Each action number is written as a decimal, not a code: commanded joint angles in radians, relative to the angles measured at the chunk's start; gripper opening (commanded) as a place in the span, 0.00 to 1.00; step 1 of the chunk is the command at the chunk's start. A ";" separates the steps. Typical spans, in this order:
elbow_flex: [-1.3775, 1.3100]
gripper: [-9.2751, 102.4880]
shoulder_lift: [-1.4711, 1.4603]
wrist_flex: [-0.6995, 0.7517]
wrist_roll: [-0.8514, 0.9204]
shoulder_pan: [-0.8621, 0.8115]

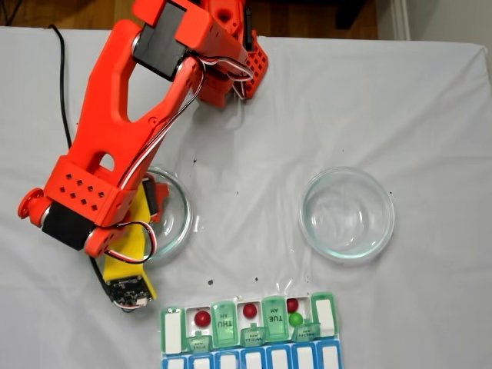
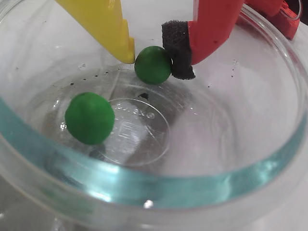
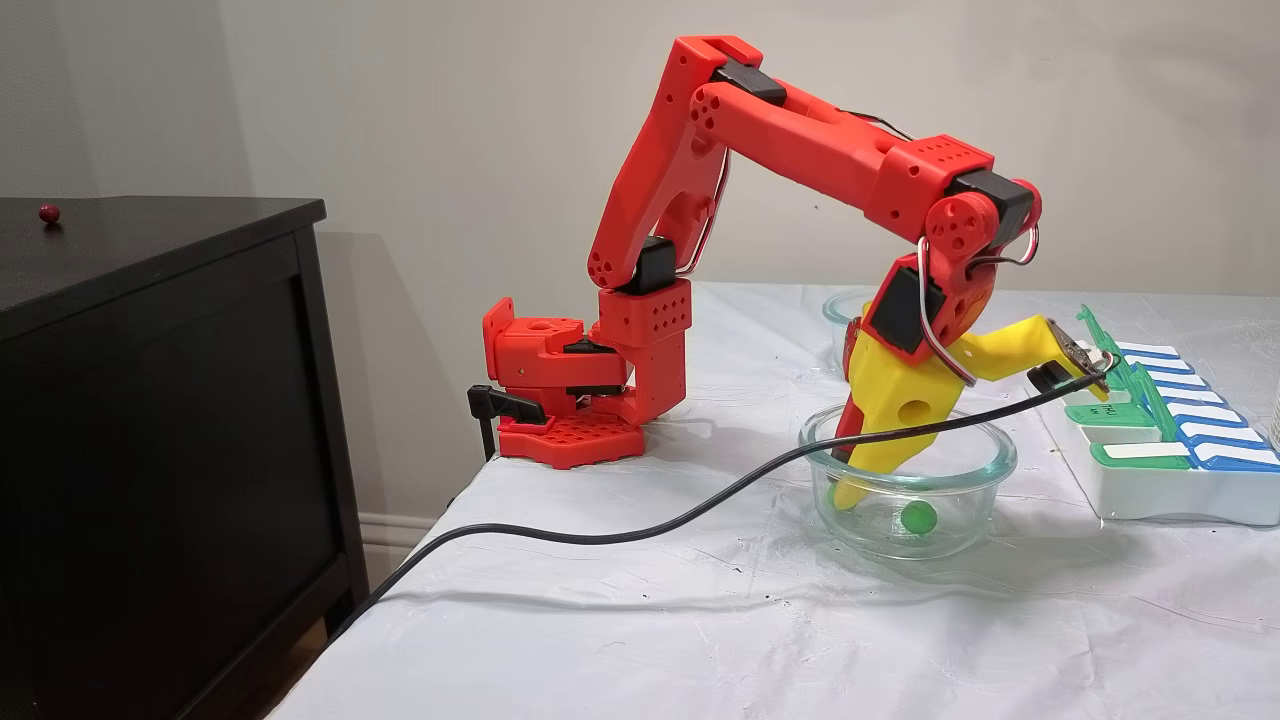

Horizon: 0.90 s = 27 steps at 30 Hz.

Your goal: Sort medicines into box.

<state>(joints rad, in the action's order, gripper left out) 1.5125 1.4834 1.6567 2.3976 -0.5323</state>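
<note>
In the wrist view my gripper [image 2: 153,58] reaches down into a round glass dish [image 2: 269,159]. Its yellow finger [image 2: 108,29] and the black foam pad on the red finger [image 2: 177,48] both touch a green ball [image 2: 153,65], pinching it low in the dish. A second green ball [image 2: 89,118] lies loose on the dish floor, also seen in a fixed view [image 3: 918,516]. The box [image 1: 173,330] sits at the front table edge with green lids raised. Its open cells hold three dark red balls [image 1: 202,317] [image 1: 249,310] [image 1: 293,305] and one green ball [image 1: 295,318].
A second glass dish [image 1: 388,219] stands to the right of the first dish [image 1: 183,223] in a fixed view. A black cable [image 3: 600,535] trails from the wrist across the white cloth. One red ball [image 3: 48,212] rests on a black cabinet [image 3: 200,330] beside the table.
</note>
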 commanded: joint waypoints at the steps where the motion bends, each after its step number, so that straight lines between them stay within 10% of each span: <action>1: -0.061 0.19 0.034 0.008 0.031 -0.014; 27: 0.103 0.08 0.106 -0.043 -0.018 -0.021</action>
<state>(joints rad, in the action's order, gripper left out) 1.6122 1.5186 1.6137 2.3991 -0.5568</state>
